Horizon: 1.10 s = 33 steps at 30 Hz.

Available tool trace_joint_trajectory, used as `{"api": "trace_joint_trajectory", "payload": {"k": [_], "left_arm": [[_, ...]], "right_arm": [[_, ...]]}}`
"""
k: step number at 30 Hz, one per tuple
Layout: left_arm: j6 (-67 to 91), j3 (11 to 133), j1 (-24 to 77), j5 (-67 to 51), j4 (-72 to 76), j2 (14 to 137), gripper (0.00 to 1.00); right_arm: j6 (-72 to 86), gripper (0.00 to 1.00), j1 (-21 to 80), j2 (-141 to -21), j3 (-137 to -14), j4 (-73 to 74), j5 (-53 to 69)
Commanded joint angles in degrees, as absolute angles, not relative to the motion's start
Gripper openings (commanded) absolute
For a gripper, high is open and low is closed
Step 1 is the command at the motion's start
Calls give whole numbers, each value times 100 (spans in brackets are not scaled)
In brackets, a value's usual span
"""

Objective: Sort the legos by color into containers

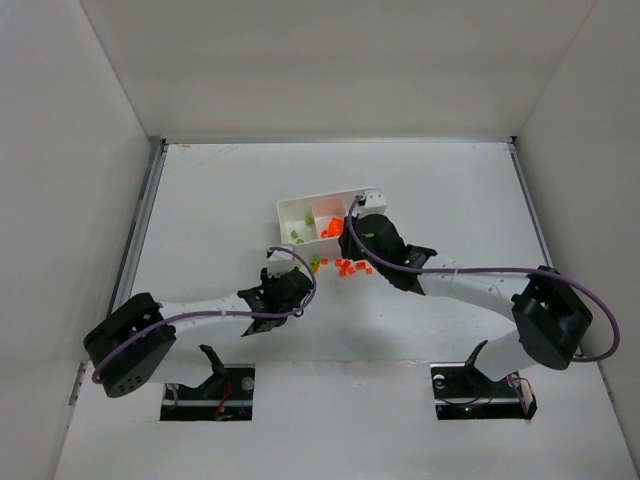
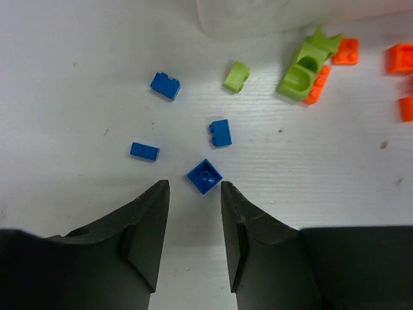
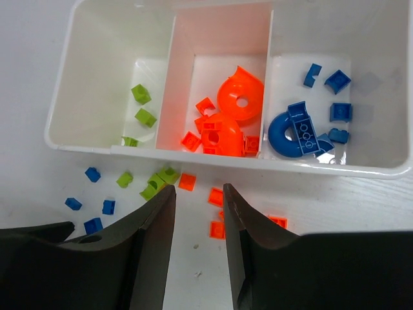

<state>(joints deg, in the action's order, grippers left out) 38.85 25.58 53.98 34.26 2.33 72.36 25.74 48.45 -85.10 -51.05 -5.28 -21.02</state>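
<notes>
The white tray (image 3: 271, 163) has three containers: green legos (image 3: 145, 117) in the left, orange legos (image 3: 222, 132) in the middle, blue legos (image 3: 298, 129) in the right. My right gripper (image 3: 199, 190) hovers open and empty just in front of the tray, over loose orange bricks (image 3: 216, 196). My left gripper (image 2: 193, 187) is open and empty above the table. A small blue square brick (image 2: 205, 175) lies just past its fingertips. Three more blue bricks (image 2: 221, 132) lie beyond it, with green pieces (image 2: 300, 71) and orange bricks (image 2: 400, 58) to the right.
In the top view the tray (image 1: 298, 211) sits mid-table, with the loose bricks (image 1: 345, 267) scattered along its near side between my two grippers. White walls enclose the table on three sides.
</notes>
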Motion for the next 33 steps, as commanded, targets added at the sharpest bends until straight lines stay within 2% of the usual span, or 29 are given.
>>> {"api": "trace_joint_trajectory", "payload": {"k": [1,8,18,25,29,33], "left_arm": [[3867,2681,5357,3463,351,7470,36],[3709,2742,5216,3340,624,7699,33],[3595,2847,5321,3375,475,7524,13],[3481,3619,5313,2893,263,6838,11],[3296,4428,5129,2401,675,7293,12],[3278,5289,4962,1856,1326,8154,13]], "right_arm": [[2619,41,4873,-8078,-5028,-879,-2267],[2751,42,4882,-7594,-4545,-870,-2294],[2900,42,4882,-7207,-3991,-888,-2338],[3120,39,4856,-6575,-3297,-826,-2496],[3304,33,4882,-6355,-2980,-774,-2514],[3717,32,4917,-6381,-2699,-782,-2531]]}}
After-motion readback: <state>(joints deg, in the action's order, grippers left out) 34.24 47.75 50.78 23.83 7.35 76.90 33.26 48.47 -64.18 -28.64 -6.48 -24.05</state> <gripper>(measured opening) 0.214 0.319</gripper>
